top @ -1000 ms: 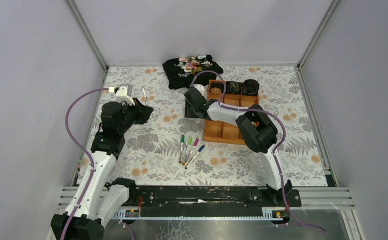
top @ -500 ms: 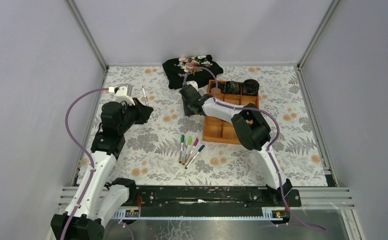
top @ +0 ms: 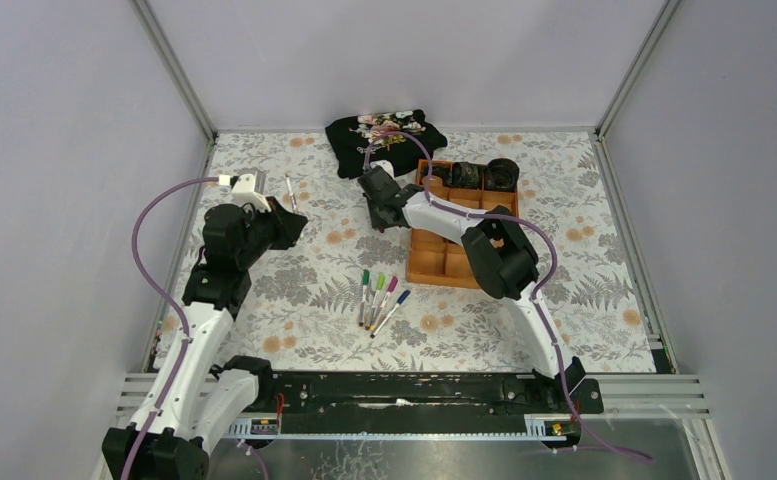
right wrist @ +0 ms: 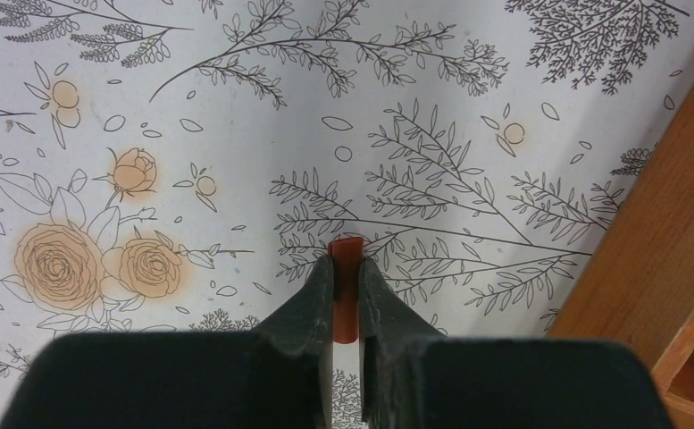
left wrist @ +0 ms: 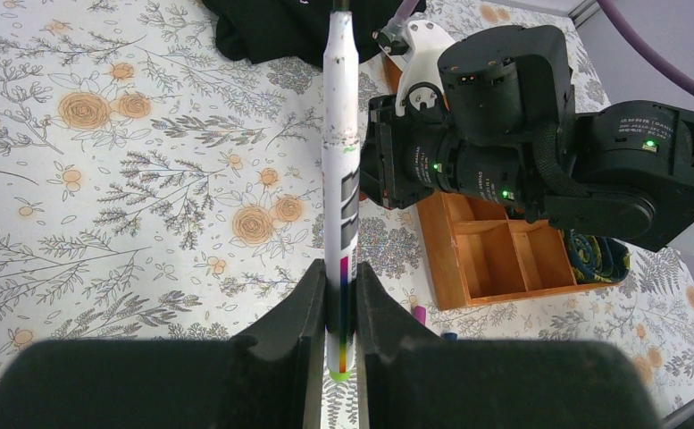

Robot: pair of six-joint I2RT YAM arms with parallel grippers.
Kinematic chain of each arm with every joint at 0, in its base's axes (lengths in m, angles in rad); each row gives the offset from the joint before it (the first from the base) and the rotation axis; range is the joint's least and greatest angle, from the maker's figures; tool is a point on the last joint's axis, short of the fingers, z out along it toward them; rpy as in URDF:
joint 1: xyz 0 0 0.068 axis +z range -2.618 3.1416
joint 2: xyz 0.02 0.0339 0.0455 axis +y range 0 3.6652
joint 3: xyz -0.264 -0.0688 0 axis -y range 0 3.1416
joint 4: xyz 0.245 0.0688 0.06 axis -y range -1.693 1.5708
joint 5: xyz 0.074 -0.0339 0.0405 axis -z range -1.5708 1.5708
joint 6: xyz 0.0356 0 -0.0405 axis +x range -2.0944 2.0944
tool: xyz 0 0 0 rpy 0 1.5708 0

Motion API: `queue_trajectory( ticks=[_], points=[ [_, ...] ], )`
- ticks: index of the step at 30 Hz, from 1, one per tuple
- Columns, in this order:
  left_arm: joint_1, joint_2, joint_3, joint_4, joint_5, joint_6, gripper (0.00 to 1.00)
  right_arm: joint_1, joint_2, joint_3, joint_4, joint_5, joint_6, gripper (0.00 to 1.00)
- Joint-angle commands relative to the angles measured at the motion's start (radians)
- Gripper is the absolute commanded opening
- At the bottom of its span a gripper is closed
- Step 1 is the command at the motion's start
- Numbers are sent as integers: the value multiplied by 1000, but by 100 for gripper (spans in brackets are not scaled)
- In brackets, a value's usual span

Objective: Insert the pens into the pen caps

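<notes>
My left gripper (left wrist: 340, 295) is shut on a white-barrelled pen (left wrist: 340, 161) with a light green rear end; the pen points across the gripper toward the back of the table. In the top view this gripper (top: 286, 222) is at the left, and the pen (top: 290, 190) sticks out beyond it. My right gripper (right wrist: 346, 268) is shut on a dark red cap (right wrist: 347, 286) held above the flowered cloth. In the top view it (top: 372, 190) is just left of the orange tray (top: 444, 262). Several capped pens (top: 379, 300) lie side by side mid-table.
The orange wooden tray's edge (right wrist: 673, 259) is at the right of the right wrist view; the tray also shows in the left wrist view (left wrist: 504, 255). Dark rolls (top: 484, 175) fill its back cells. A black printed cloth (top: 384, 135) lies at the back. Metal frame rails bound the table.
My right gripper has closed on the red cap. The left arm has not moved.
</notes>
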Motion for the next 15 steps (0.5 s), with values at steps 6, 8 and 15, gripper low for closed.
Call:
queue_trajectory(
  ticks=[6,8,15],
  points=[
    [-39,3,-30,70,59,-24,0,2,-112,-130,-56,-82,38,0],
    [-80,6,-36,81,41,-39,0,2,-183,-181,-25,-100,51,0],
    [-153,34,-38,207,189,-51,0,-3,-442,-285,44,-149,65,0]
  ],
)
